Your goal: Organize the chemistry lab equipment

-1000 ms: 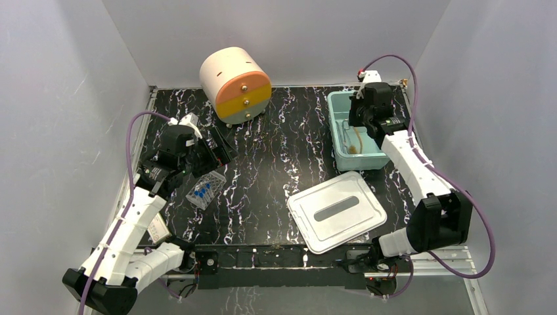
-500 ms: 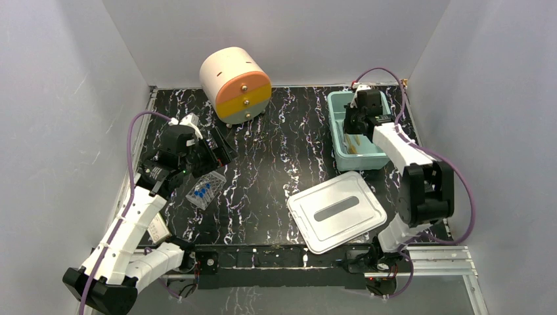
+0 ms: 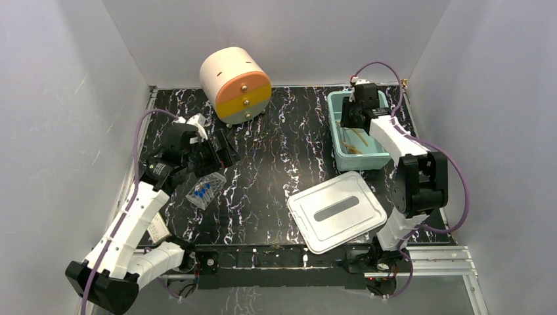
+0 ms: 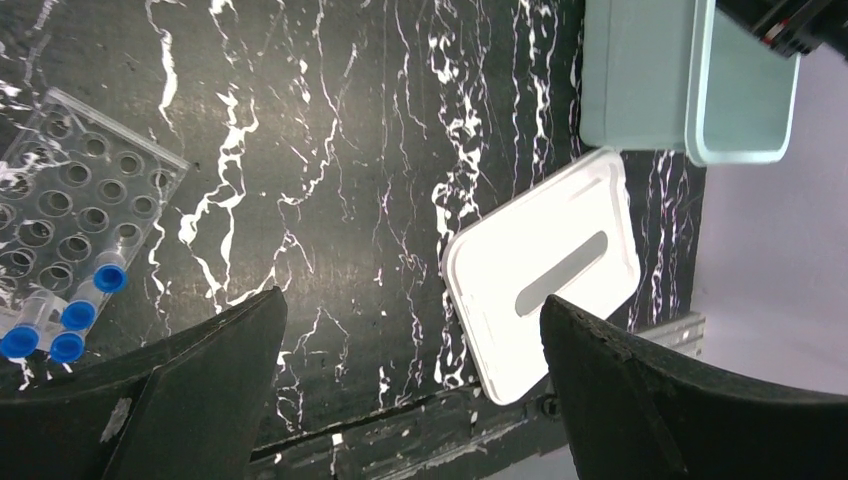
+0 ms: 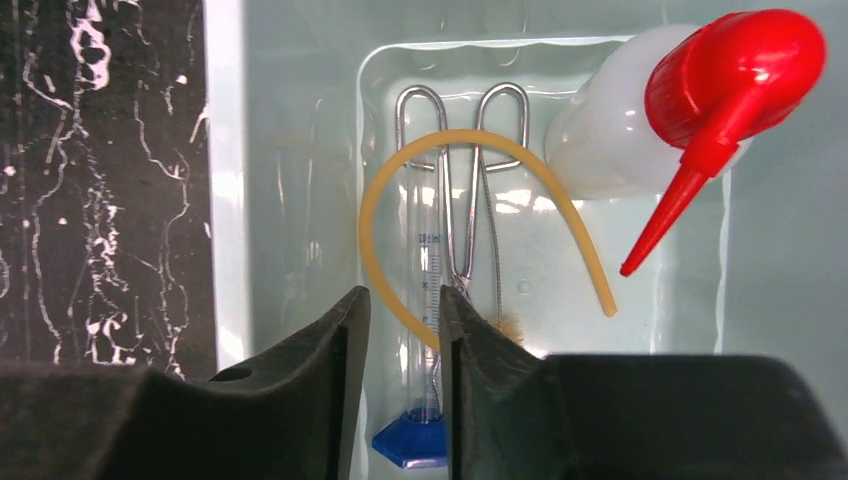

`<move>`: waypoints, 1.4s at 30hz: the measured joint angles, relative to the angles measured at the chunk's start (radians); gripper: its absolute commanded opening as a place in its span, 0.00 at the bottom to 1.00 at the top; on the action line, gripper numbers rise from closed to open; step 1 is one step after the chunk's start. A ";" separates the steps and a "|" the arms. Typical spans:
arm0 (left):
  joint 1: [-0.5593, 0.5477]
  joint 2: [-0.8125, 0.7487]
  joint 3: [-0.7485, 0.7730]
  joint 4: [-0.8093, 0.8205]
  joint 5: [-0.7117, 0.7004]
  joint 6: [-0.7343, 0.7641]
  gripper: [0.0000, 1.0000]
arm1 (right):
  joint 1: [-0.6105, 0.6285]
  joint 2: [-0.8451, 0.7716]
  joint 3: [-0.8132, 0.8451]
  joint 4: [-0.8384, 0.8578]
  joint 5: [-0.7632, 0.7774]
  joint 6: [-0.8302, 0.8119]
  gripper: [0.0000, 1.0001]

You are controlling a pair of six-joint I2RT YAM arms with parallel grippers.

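Observation:
The clear tube rack (image 3: 209,184) lies at the table's left with blue-capped test tubes (image 4: 75,315) at its near end. My left gripper (image 3: 222,143) hovers just beyond it, wide open and empty (image 4: 412,302). In the teal bin (image 5: 290,150) lie the white squeeze bottle (image 5: 610,140) with its red nozzle (image 5: 725,85), metal forceps (image 5: 462,180), the tan tubing loop (image 5: 400,170), brown brush bristles (image 5: 510,325) and a clear graduated cylinder (image 5: 428,270) on a blue base. My right gripper (image 5: 403,300) hangs over the bin (image 3: 337,134), its jaws a little apart with nothing between them.
The bin's white lid (image 3: 336,211) lies flat at the front, right of centre. The cream, orange and yellow drum-shaped drawer unit (image 3: 235,84) stands at the back. White walls close in the table on three sides.
My right gripper has opened its jaws and come down lower over the bin as the arm folded up. The left gripper has barely moved, still open.

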 measured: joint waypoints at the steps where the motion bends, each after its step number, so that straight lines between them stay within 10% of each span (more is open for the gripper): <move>1: 0.000 0.010 0.000 0.000 0.015 0.008 0.98 | 0.000 -0.010 0.001 -0.002 -0.002 0.002 0.45; 11: -0.038 0.112 -0.045 0.081 0.166 0.029 0.90 | 0.000 -0.245 0.003 -0.138 -0.075 0.071 0.49; 22: -0.396 0.315 -0.095 0.200 0.058 -0.055 0.75 | 0.000 -0.566 -0.163 -0.241 -0.254 0.198 0.53; 42: -0.590 0.949 0.242 0.185 -0.167 0.168 0.44 | 0.000 -0.701 -0.165 -0.307 -0.351 0.263 0.55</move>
